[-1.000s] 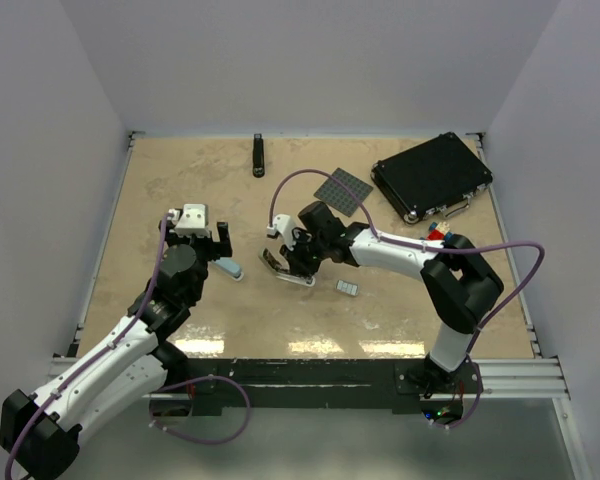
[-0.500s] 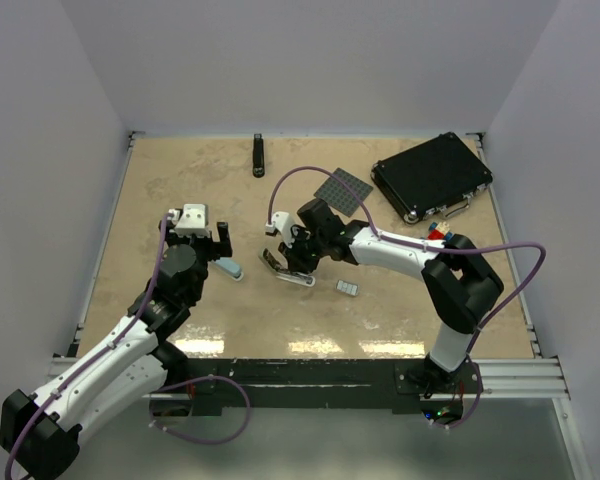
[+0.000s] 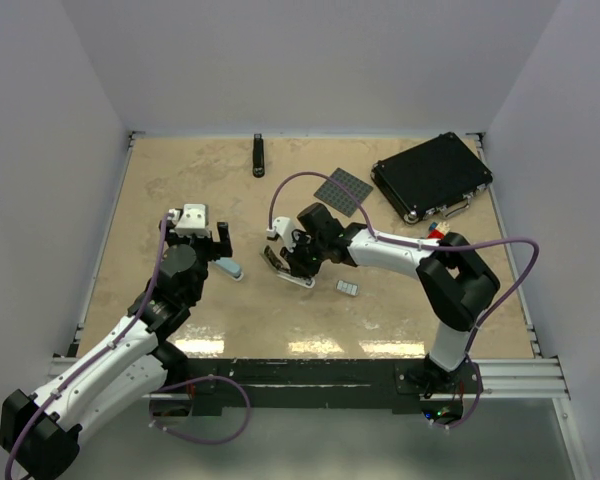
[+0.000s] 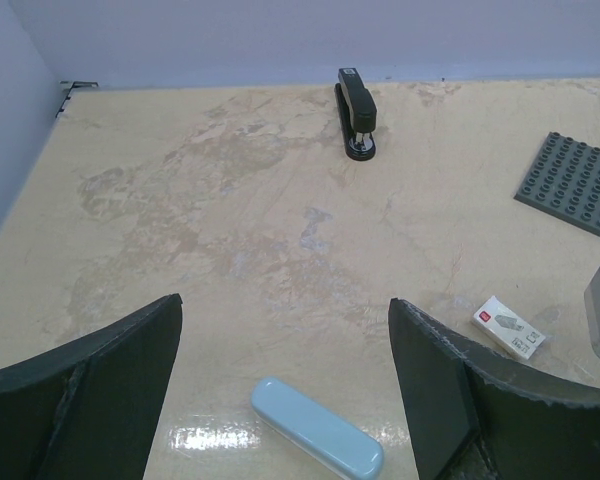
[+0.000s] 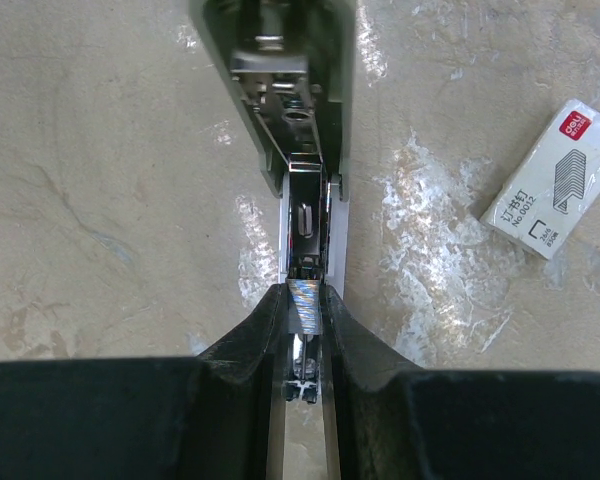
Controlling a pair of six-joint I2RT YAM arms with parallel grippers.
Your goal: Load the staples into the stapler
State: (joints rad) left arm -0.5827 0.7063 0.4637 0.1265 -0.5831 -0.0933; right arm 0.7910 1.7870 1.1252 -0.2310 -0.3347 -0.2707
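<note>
Silvery staple strip (image 5: 303,308), pinched in the closed right gripper (image 5: 304,295), lies at the open stapler's (image 5: 292,140) 6 o'clock end, aligned with its 12-to-6 channel; the left gripper (image 4: 283,330) gapes empty, farther off.

Top wide; left wrist low, forward; right wrist close, downward; share box (image 5: 563,177)

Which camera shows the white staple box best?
Right wrist: the staple box lies close, its printed label visible. Left wrist shows it small near the right edge; top external shows at most a tiny white speck.
</note>
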